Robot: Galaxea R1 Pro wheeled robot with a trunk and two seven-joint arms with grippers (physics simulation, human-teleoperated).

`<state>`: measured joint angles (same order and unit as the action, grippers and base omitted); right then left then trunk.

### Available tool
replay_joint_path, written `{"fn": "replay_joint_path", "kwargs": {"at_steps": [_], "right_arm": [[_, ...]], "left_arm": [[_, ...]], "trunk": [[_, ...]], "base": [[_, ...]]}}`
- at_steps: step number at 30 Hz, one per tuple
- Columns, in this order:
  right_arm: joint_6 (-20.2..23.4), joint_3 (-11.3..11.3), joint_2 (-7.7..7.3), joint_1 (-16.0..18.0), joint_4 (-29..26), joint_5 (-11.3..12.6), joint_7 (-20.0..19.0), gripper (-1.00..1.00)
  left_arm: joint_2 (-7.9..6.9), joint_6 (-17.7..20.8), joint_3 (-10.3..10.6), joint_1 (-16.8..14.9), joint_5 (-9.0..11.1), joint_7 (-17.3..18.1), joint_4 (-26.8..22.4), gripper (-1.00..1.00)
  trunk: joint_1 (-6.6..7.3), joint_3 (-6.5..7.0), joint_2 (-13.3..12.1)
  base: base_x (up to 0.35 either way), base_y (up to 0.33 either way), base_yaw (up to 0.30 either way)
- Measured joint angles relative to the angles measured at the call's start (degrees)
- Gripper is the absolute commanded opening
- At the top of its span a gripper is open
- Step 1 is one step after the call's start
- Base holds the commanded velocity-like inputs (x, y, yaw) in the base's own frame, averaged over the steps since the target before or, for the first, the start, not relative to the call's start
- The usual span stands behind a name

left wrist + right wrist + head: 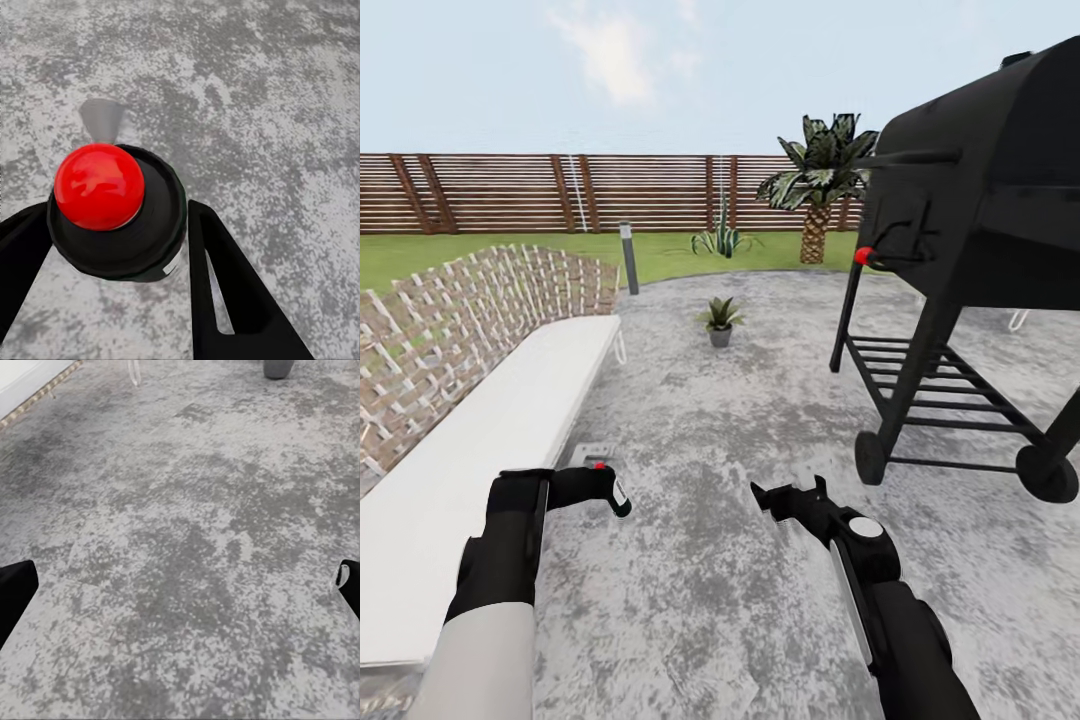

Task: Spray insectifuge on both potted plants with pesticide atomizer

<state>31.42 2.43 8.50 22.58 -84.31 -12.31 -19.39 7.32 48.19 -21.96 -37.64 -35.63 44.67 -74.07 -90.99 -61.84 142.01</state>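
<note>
Carrying the pesticide atomizer clamped in the left gripper, w/ right gripper spread & empty, approach potted plant squarely, nozzle not yet aimed at leaves.

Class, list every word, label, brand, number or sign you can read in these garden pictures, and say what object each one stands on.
No text can be read in any view.
The pesticide atomizer, held in the left gripper, shows a sliver of white label, too small to read.
The black grill carries no visible brand or number.
</note>
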Motion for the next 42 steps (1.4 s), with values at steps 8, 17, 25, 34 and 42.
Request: {"fn": "replay_joint_path", "kwargs": {"at_steps": [8, 17, 25, 34, 42], "right_arm": [[0.00, 0.00, 0.00, 0.02, -0.04, 0.00, 0.00, 1.00], [0.00, 0.00, 0.00, 0.00, 0.01, 0.06, 0.00, 1.00], [0.00, 0.00, 0.00, 0.00, 0.02, 0.07, 0.00, 1.00], [0.00, 0.00, 0.00, 0.00, 0.02, 0.07, 0.00, 1.00], [-0.02, 0.00, 0.00, 0.04, 0.02, 0.06, 0.00, 1.00]], "left_arm": [[-0.01, 0.00, 0.01, 0.00, 0.01, 0.00, 0.04, -1.00], [-0.01, -0.01, 0.06, 0.00, 0.00, 0.00, 0.04, -1.00], [-0.01, -0.01, 0.05, 0.00, 0.00, 0.00, -0.02, -1.00], [-0.01, -0.01, -0.01, 0.00, 0.00, 0.00, 0.01, -1.00], [-0.01, -0.01, 0.06, 0.00, 0.00, 0.00, 0.03, -1.00]], "trunk": [[0.00, -0.01, 0.00], [0.00, -0.01, 0.00], [0.00, -0.01, 0.00], [0.00, -0.01, 0.00], [0.00, -0.01, 0.00]], "base": [[0.332, 0.033, 0.001], [0.332, 0.002, 0.000], [0.332, 0.000, 0.000], [0.332, 0.000, 0.000], [0.332, 0.000, 0.000]]}}
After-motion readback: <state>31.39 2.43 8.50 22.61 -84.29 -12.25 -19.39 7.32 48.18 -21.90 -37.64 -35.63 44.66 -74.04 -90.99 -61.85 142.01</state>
